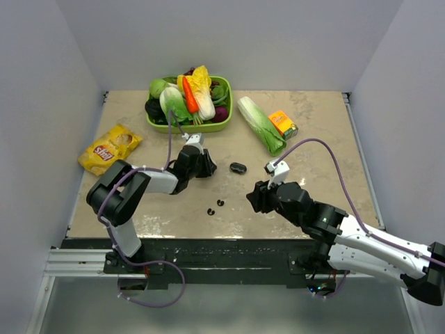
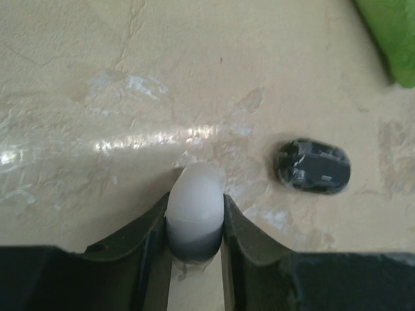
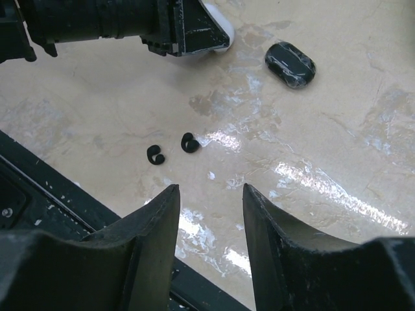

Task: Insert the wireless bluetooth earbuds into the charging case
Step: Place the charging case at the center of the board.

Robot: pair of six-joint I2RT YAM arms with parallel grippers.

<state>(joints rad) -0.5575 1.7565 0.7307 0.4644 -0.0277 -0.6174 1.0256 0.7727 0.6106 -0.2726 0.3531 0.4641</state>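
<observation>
My left gripper (image 2: 196, 210) is shut on a white egg-shaped charging case (image 2: 196, 197), held low over the table with its end poking out past the fingertips. A black charging case (image 2: 314, 165) (image 1: 238, 168) lies closed on the table just to its right. Two black earbuds (image 3: 155, 155) (image 3: 189, 142) lie loose side by side near the table's front (image 1: 215, 207). My right gripper (image 3: 209, 190) (image 1: 254, 197) hovers open and empty to the right of those earbuds, fingers pointing toward them.
A green basket (image 1: 188, 128) of vegetables stands at the back. A yellow chips bag (image 1: 110, 148) lies at the left. A cabbage (image 1: 261, 125) and an orange box (image 1: 283, 123) lie at the back right. The black front rail (image 3: 39, 175) runs close under my right gripper.
</observation>
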